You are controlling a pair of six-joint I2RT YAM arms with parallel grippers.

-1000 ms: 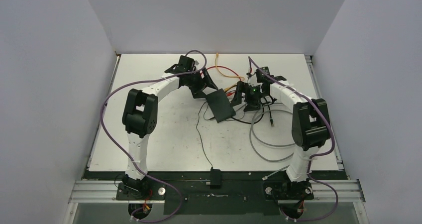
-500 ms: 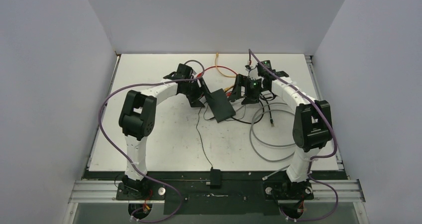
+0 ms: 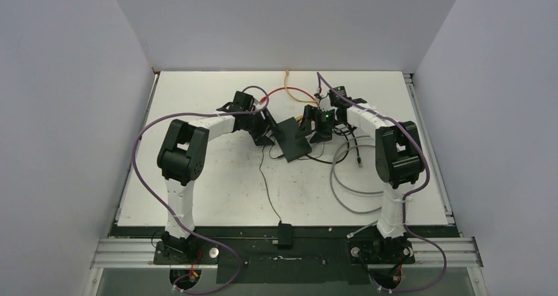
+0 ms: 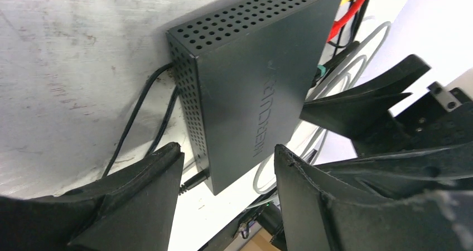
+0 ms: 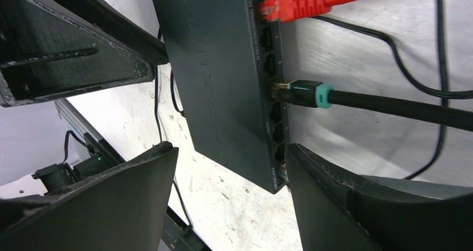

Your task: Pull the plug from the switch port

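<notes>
The switch (image 3: 293, 138), a flat matte-black box, lies mid-table. In the right wrist view its port edge (image 5: 270, 67) holds a red plug (image 5: 290, 5) and a black plug with a teal collar (image 5: 304, 93). My right gripper (image 5: 231, 167) is open and empty, its fingers on either side of the switch's near end. My left gripper (image 4: 228, 167) is open and empty too, straddling the opposite, perforated end of the switch (image 4: 256, 78), where a black power plug (image 4: 192, 181) enters. In the top view the left gripper (image 3: 268, 130) and right gripper (image 3: 309, 128) flank the switch.
A grey cable (image 3: 349, 177) coils on the table to the right of the switch. A thin black wire (image 3: 266, 177) runs to a small black block (image 3: 285, 233) at the front edge. Red and orange cables (image 3: 289, 85) trail toward the back wall.
Both arms have closed in on the switch: the left gripper moved down to its left end, the right gripper moved left to its port side.
</notes>
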